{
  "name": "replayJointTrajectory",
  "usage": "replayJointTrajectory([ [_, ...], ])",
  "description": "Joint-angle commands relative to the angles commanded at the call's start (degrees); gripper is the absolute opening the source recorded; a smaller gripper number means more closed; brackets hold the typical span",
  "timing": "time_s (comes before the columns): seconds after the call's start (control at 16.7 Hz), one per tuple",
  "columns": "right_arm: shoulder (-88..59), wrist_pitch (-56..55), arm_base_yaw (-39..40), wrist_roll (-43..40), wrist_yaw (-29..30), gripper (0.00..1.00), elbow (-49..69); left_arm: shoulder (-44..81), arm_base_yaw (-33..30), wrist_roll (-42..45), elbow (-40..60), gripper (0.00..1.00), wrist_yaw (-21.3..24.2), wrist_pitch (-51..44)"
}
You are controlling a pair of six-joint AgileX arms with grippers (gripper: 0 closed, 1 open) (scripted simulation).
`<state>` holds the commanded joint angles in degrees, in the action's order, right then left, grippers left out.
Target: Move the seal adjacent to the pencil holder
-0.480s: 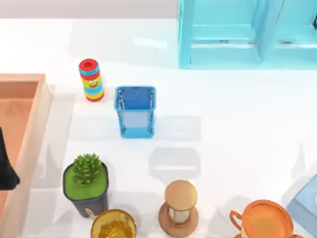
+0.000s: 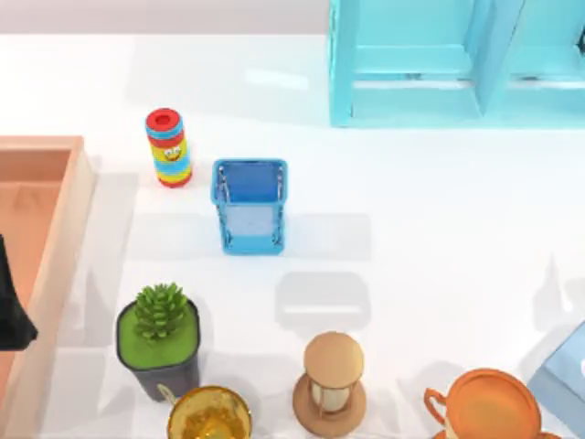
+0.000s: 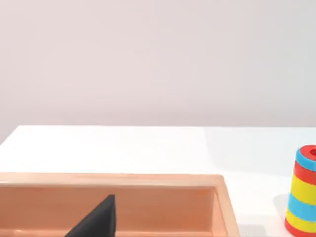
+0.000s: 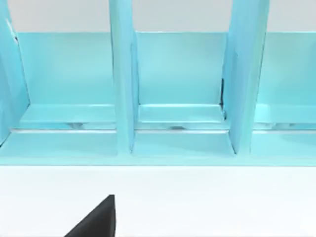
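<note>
The pencil holder (image 2: 249, 206), a light-blue square mesh cup with a solid blue rim, stands upright left of the table's middle. The seal is out of view. My left gripper (image 2: 11, 315) is a black shape at the table's left edge, over the wooden tray (image 2: 55, 238) and far from the cup. In the left wrist view a black tip of that gripper (image 3: 96, 222) hangs in front of the tray's wall (image 3: 163, 207). In the right wrist view a black tip of my right gripper (image 4: 96, 222) sits low over the white table, facing the turquoise shelf unit (image 4: 123, 89).
A rainbow-striped cylinder (image 2: 168, 148) with a smiley face stands just behind and left of the cup. Along the front edge are a potted plant (image 2: 159, 338), a golden bowl (image 2: 208, 416), a wooden hourglass (image 2: 331, 384) and an orange pot (image 2: 484, 407). The shelf unit (image 2: 439, 64) fills the back right.
A faint shadow near the table's right edge has shifted a little. The objects and the left arm stand as before.
</note>
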<state>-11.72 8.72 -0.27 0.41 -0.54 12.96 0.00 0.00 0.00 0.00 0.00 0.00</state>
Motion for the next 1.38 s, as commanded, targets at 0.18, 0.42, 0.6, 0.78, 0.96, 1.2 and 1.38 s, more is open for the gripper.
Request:
replayJointTrajectory([
  [0.18,-13.04,9.0,-0.54,-0.87,-0.38,1.0,11.39,0.0,0.0,0.0,0.0,1.0,0.0,0.0],
  [0.42,-34.91,24.04,-1.79,-3.46,-0.61,1.0,28.5,0.0,0.0,0.0,0.0,1.0,0.0,0.0],
  [0.6,-52.36,36.02,-3.42,-6.01,-0.36,1.0,41.47,0.0,0.0,0.0,0.0,1.0,0.0,0.0],
  [0.78,-68.68,47.27,-5.85,-8.59,0.11,1.0,53.34,0.0,0.0,0.0,0.0,1.0,0.0,0.0],
  [0.96,-81.93,56.62,-8.92,-11.06,0.48,1.0,63.4,0.0,0.0,0.0,0.0,1.0,0.0,0.0],
  [1.2,-92.52,64.25,-13.13,-14.0,0.61,1.0,74.16,0.0,0.0,0.0,0.0,1.0,0.0,0.0],
  [1.38,-95.35,66.55,-15.4,-15.43,0.59,1.0,79.1,0.0,0.0,0.0,0.0,1.0,0.0,0.0],
])
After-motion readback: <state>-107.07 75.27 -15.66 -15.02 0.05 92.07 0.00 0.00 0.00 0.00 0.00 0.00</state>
